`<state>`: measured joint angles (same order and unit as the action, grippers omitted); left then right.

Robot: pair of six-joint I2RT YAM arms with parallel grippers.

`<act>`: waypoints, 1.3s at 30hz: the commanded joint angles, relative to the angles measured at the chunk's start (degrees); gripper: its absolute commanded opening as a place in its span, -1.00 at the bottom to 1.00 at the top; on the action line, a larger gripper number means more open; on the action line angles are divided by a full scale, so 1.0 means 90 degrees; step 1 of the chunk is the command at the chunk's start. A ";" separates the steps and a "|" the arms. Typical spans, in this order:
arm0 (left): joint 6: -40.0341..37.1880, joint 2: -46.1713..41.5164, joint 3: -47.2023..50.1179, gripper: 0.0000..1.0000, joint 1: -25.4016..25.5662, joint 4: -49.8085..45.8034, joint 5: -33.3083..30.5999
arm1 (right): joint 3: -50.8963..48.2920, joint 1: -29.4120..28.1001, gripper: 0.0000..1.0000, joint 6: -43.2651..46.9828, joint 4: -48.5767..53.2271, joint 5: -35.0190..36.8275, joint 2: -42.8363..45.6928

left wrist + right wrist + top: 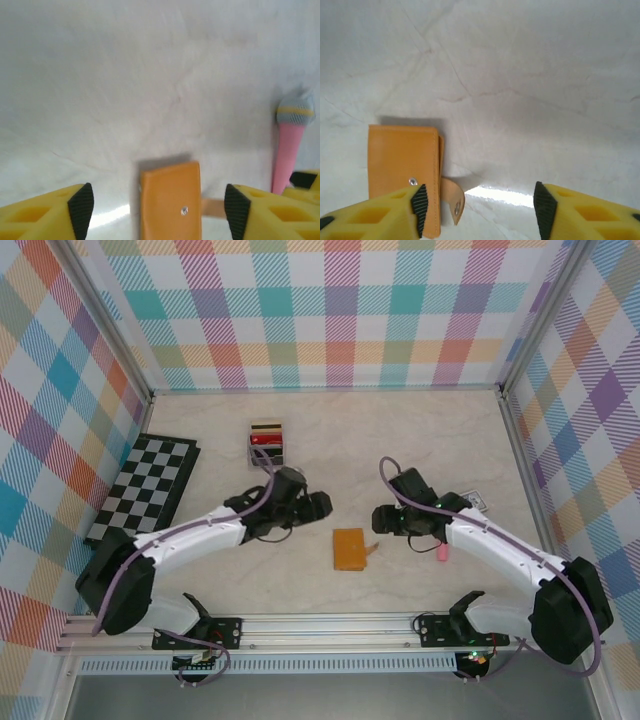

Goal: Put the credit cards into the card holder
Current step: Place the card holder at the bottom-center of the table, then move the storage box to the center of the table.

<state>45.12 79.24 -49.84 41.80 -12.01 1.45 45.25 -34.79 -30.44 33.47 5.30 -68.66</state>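
The orange-tan card holder [349,549] lies folded flat on the table between the two arms, its snap tab [452,200] hanging loose on its right side. The credit cards [266,433] stand as red, black and pale edges in a grey rack at the back. My left gripper [318,506] hovers open up-left of the holder; in the left wrist view the card holder [170,200] lies between and below the spread fingers of the left gripper [159,212]. My right gripper [382,520] is open up-right of it, and in its own view the card holder [402,160] sits by the left finger [419,205].
A folded black-and-white chessboard [145,485] lies at the left. A pink toy microphone rests beside the right arm and also appears in the left wrist view. The grey rack [267,450] stands behind the left gripper. Plaid walls enclose the table.
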 commanded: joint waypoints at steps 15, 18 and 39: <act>-0.1339 0.2612 -0.3506 1.00 -0.4085 -0.1220 0.1427 | 0.1346 0.0394 0.75 -0.0018 -0.0372 -0.1093 -0.1266; -0.1255 0.3249 -0.4140 1.00 -0.4272 -0.1175 0.1574 | 0.1388 0.0397 0.77 -0.0060 -0.0285 -0.1076 -0.1249; 0.0045 0.5165 -0.5023 0.99 -0.4488 0.0192 0.3575 | 0.1500 0.0594 0.81 -0.0008 0.0087 -0.0918 -0.1208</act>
<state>44.58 125.14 -94.39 0.69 -12.80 29.23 56.95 -29.89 -30.79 33.32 -3.07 -79.90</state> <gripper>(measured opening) 0.998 0.903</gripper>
